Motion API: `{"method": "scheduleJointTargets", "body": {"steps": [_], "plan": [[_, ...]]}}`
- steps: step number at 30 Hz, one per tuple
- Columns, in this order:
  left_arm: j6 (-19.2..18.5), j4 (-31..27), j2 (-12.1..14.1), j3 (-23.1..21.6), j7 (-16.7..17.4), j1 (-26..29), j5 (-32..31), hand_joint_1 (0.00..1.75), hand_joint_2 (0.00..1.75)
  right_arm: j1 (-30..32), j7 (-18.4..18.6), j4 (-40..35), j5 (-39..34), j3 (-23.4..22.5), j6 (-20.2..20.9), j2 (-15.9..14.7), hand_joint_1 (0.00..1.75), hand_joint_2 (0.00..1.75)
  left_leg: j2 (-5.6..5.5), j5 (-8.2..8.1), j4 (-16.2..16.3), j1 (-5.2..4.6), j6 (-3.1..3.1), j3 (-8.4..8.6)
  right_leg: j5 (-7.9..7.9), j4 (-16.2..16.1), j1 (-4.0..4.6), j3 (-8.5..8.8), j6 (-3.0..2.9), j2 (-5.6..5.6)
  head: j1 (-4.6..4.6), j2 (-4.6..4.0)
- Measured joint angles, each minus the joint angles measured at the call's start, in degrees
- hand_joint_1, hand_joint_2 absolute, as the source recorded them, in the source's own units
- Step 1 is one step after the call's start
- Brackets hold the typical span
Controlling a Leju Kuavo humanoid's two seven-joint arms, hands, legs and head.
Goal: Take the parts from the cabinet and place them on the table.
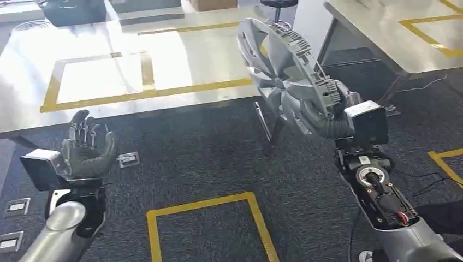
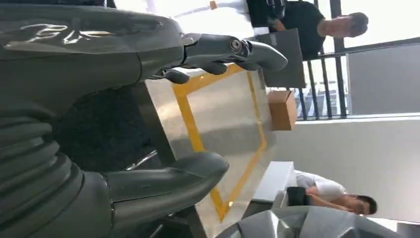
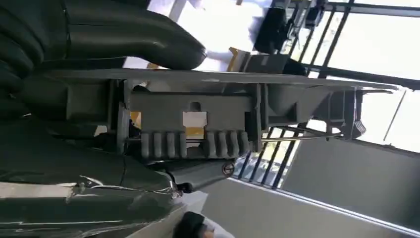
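**Wheel cover held high over the carpet, short of the table**

Ahead stands a long steel table (image 1: 164,71) with a glossy top marked by yellow tape rectangles (image 1: 109,82). A second steel table (image 1: 393,38) with the same yellow marking stands to the right, and between them there is a dark stool on a chrome stem (image 1: 278,8). The floor is dark carpet with a yellow taped square (image 1: 207,224) and small metal floor sockets (image 1: 128,159). In the left wrist view, a brown cardboard box (image 2: 282,109) sits beyond the table and two people (image 2: 322,191) are near the windows.

The right hand (image 1: 333,123) grips the large grey plastic wheel cover with ribbed rim clips (image 1: 284,71) by its edge. In the right wrist view, the thick grey thumb (image 3: 143,37) presses one face of the rim while the darker fingers (image 3: 198,171) close on the other. The cover stands tilted on edge above the carpet, its upper part overlapping the near table edge in the head view. The right forearm rises from below with its wrist cocked upward.

The left hand (image 1: 87,147) is raised, palm inward, fingers apart and loosely curved, holding nothing, just in front of the table's near edge.
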Motion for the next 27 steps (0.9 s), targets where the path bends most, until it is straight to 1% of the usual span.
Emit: {"method": "scheduleJointTargets", "body": {"steps": [1, 2, 3, 4, 5, 6, 7, 8, 9, 10, 11, 12, 13, 14, 15, 16, 17, 18, 19, 20, 21, 22, 23, 24, 25, 26, 27], "plan": [[-0.07, 0.13, 0.0, 0.0, -0.04, -0.05, 0.0, 0.0, 1.75, -0.41, -0.13, 0.33, -0.15, 0.02, 0.0, 0.0, 1.75, 1.75, 0.03, 5.69, -5.48, -0.16, 0.48, 0.86, -0.91, -0.09, -0.01, 1.05, 0.22, 0.0, -0.38, 0.0], [-0.15, 0.26, 0.0, 0.0, -0.04, -0.07, 0.0, 0.0, 1.75, -0.79, -0.24, 0.77, -0.24, 0.04, -0.02, -0.02, 1.75, 1.75, 0.13, 12.99, -10.34, -0.52, 1.15, 1.34, -1.6, -0.21, 0.01, 1.35, 0.4, 0.02, -0.86, 0.0], [-0.17, 0.37, 0.0, -0.02, -0.07, -0.11, 0.02, 0.0, 1.75, -1.06, -0.31, 1.25, -0.35, 0.11, -0.04, 0.0, 1.75, 1.75, -0.05, 14.44, -12.07, -0.65, 1.23, 1.27, -2.29, -0.02, 0.18, 2.15, 0.8, 0.47, -1.03, 0.0], [-0.24, 0.5, -0.04, -0.02, -0.07, -0.03, 0.11, 0.0, 1.75, -1.4, -0.35, 1.45, -0.37, 0.11, -0.09, -0.02, 1.75, 1.75, -0.06, 14.02, -11.68, -0.76, 1.37, 1.82, -2.77, -0.78, 0.22, 2.43, 1.26, 0.47, -1.01, 0.0], [-0.33, 0.5, -0.04, -0.02, -0.15, -0.2, 0.11, 0.0, 1.75, -1.74, -0.29, 1.71, -0.37, 0.15, -0.07, -0.02, 1.75, 1.75, -0.11, 13.75, -12.3, -0.81, 1.75, 2.25, -2.31, -0.55, 0.12, 3.22, 1.56, 0.52, -1.07, 0.0], [-0.48, 0.52, -0.09, -0.02, -0.22, -0.42, 0.09, 0.0, 1.75, -2.02, -0.22, 1.97, -0.37, 0.13, -0.09, -0.02, 1.75, 1.75, 0.12, 13.3, -12.64, -0.6, 2.03, 3.1, -1.92, -0.28, 0.29, 3.48, 1.9, 0.51, -1.1, 0.0], [-0.52, 0.52, -0.31, -0.02, -0.24, -0.64, 0.09, 0.0, 1.75, -2.52, -0.22, 2.28, -0.37, 0.11, -0.07, -0.07, 1.75, 1.75, 0.09, 12.99, -13.13, -0.39, 2.32, 4.45, -2.17, 0.69, 0.18, 3.2, 2.07, 0.33, -0.9, 0.0], [-0.81, 0.59, -0.35, -0.02, -0.3, -0.82, 0.09, 0.0, 1.75, -3.06, -0.31, 2.67, -0.39, 0.22, -0.04, -0.07, 1.75, 1.75, 0.03, 12.43, -13.27, -0.41, 2.5, 5.41, -1.96, 3.85, 0.08, 1.62, 2.05, -0.01, -0.51, 0.0], [-1.03, 0.68, -0.39, -0.02, -0.33, -0.91, 0.11, 0.0, 1.75, -3.69, -0.31, 3.0, -0.39, 0.33, 0.02, -0.09, 1.75, 1.75, 0.05, 11.83, -13.26, -0.43, 2.81, 6.09, -2.2, 7.96, 0.04, -0.59, 2.08, -0.08, -0.24, 0.0], [-1.27, 0.83, -0.48, -0.02, -0.33, -0.9, 0.15, 0.0, 1.75, -4.03, -0.31, 3.43, -0.39, 0.33, 0.04, -0.07, 1.75, 1.75, 0.04, 11.18, -13.26, -0.46, 2.88, 6.79, -3.41, 11.98, 0.06, -3.21, 2.15, -0.07, 0.06, 0.0], [-1.46, 1.0, -0.61, -0.02, -0.33, -0.85, 0.15, 0.0, 1.75, -4.1, -0.31, 3.74, -0.52, 0.35, 0.11, -0.09, 1.75, 1.75, 0.02, 10.47, -13.26, -0.5, 2.95, 7.54, -5.83, 15.09, 0.13, -5.62, 2.26, -0.07, 0.3, 0.0], [-1.68, 1.18, -0.7, -0.02, -0.42, -0.86, 0.15, 0.0, 1.75, -4.17, -0.26, 4.31, -0.61, 0.37, 0.28, -0.09, 1.75, 1.75, -0.12, 9.65, -13.25, -0.54, 2.96, 8.52, -8.69, 16.84, 0.13, -7.66, 2.49, -0.07, 0.54, 0.0], [-1.79, 1.37, -0.77, -0.02, -0.53, -0.88, 0.15, 0.0, 1.75, -4.32, -0.13, 5.03, -0.83, 0.46, 0.52, -0.09, 1.75, 1.75, -0.25, 8.81, -13.25, -0.54, 2.94, 9.62, -10.3, 16.39, 0.08, -8.63, 2.6, -0.1, 0.83, 0.0], [-1.86, 1.53, -0.83, -0.02, -0.61, -0.95, 0.15, 0.0, 1.75, -4.53, -0.07, 5.75, -0.83, 0.52, 0.61, -0.09, 1.75, 1.75, -0.37, 7.93, -13.22, -0.55, 2.87, 10.82, -10.14, 14.13, 0.05, -8.74, 2.7, -0.12, 1.15, 0.0], [-1.9, 1.68, -0.94, -0.02, -0.63, -1.03, 0.15, 0.0, 1.75, -4.8, -0.07, 6.17, -0.83, 0.61, 0.61, -0.09, 1.75, 1.75, -0.42, 7.11, -13.14, -0.58, 2.81, 12.04, -8.05, 10.58, 0.04, -8.31, 2.69, -0.14, 1.37, 0.0], [-1.92, 1.77, -0.98, -0.02, -0.68, -1.14, 0.17, 0.0, 1.75, -5.1, -0.07, 6.48, -0.83, 0.66, 0.65, -0.09, 1.75, 1.75, -0.42, 6.25, -13.06, -0.62, 2.7, 13.24, -3.56, 6.17, 0.04, -7.64, 2.46, -0.15, 1.72, 0.0], [-2.03, 1.92, -1.07, -0.02, -0.81, -1.18, 0.15, 0.0, 1.75, -5.4, -0.24, 6.89, -0.83, 0.76, 0.72, -0.09, 1.75, 1.75, -0.41, 5.39, -13.09, -0.63, 2.52, 13.7, 4.01, 1.4, 0.06, -7.23, 2.24, -0.14, 2.01, 0.0], [-2.12, 2.23, -1.18, -0.04, -1.01, -1.37, 0.18, 0.0, 1.75, -5.95, -0.59, 7.5, -0.83, 0.87, 0.79, -0.09, 1.75, 1.75, -0.48, 4.57, -11.75, -0.9, 2.2, 14.37, 8.15, -2.24, 0.54, -8.04, 2.06, -0.05, 1.81, 0.0], [-2.27, 2.34, -1.2, -0.04, -1.03, -1.64, 0.24, 0.0, 1.75, -6.47, -0.61, 8.03, -0.81, 1.05, 0.94, -0.09, 1.75, 1.75, -1.02, 4.22, -11.99, -0.89, 1.89, 13.94, 7.67, -1.07, 0.37, -7.03, 1.43, -0.12, 1.83, 0.0], [-2.3, 2.49, -1.36, -0.04, -1.09, -1.79, 0.33, 0.0, 1.75, -6.87, -0.94, 8.39, -0.72, 1.14, 0.94, -0.11, 1.75, 1.75, -0.93, 3.79, -11.58, -0.85, 1.56, 13.98, 7.22, -1.02, 0.61, -7.14, 1.21, 0.09, 1.33, 0.0], [-2.32, 2.49, -1.38, -0.07, -1.23, -2.02, 0.33, 0.0, 1.75, -7.46, -1.07, 8.73, -0.61, 1.2, 1.01, -0.11, 1.75, 1.75, -0.91, 3.78, -11.22, -0.85, 1.53, 13.88, 7.13, -1.02, 0.64, -7.12, 0.96, 0.05, 1.59, 0.0], [-2.32, 2.49, -1.38, -0.07, -1.29, -2.25, 0.33, 0.0, 1.75, -8.08, -1.16, 9.19, -0.57, 1.33, 1.03, -0.09, 1.75, 1.75, -0.92, 3.76, -10.72, -1.03, 1.42, 13.62, 6.99, -1.21, 0.27, -6.68, 0.77, 0.02, 1.7, 0.0], [-2.32, 2.56, -1.38, -0.09, -1.44, -2.31, 0.33, 0.0, 1.75, -8.65, -1.29, 9.67, -0.57, 1.42, 1.07, -0.09, 1.75, 1.75, -0.71, 3.57, -8.46, -0.86, 1.02, 12.56, 6.87, -1.38, 0.17, -6.21, 0.57, 0.02, 1.68, 0.0], [-2.32, 2.58, -1.38, -0.09, -1.6, -2.47, 0.33, 0.0, 1.75, -9.12, -1.67, 10.32, -0.57, 1.46, 1.14, -0.09, 1.75, 1.75, -0.44, 2.58, -4.72, -0.69, 0.49, 10.24, 6.61, -1.41, 0.1, -6.1, 0.34, -0.02, 1.15, 0.0], [-2.32, 2.6, -1.38, -0.07, -1.73, -2.43, 0.31, 0.0, 1.75, -9.67, -2.06, 10.95, -0.55, 1.62, 1.22, -0.09, 1.75, 1.75, -0.35, 0.79, -0.19, -0.37, 0.05, 7.2, 6.4, -1.4, 0.11, -6.05, 0.22, -0.02, 0.81, 0.0], [-2.32, 2.67, -1.33, -0.09, -1.77, -2.3, 0.31, 0.0, 1.75, -10.12, -2.19, 11.42, -0.55, 1.77, 1.27, -0.09, 1.75, 1.75, -0.24, -1.22, 3.86, -0.15, -0.26, 4.25, 6.18, -1.39, 0.11, -6.04, 0.17, -0.02, 0.74, 0.0], [-2.32, 2.8, -1.33, -0.07, -1.79, -2.23, 0.31, 0.0, 1.75, -10.34, -2.28, 12.03, -0.55, 1.9, 1.29, -0.09, 1.75, 1.75, -0.17, -2.59, 6.93, 0.07, -0.46, 1.6, 5.97, -1.36, 0.11, -6.0, 0.19, -0.02, 0.43, 0.0]]}}
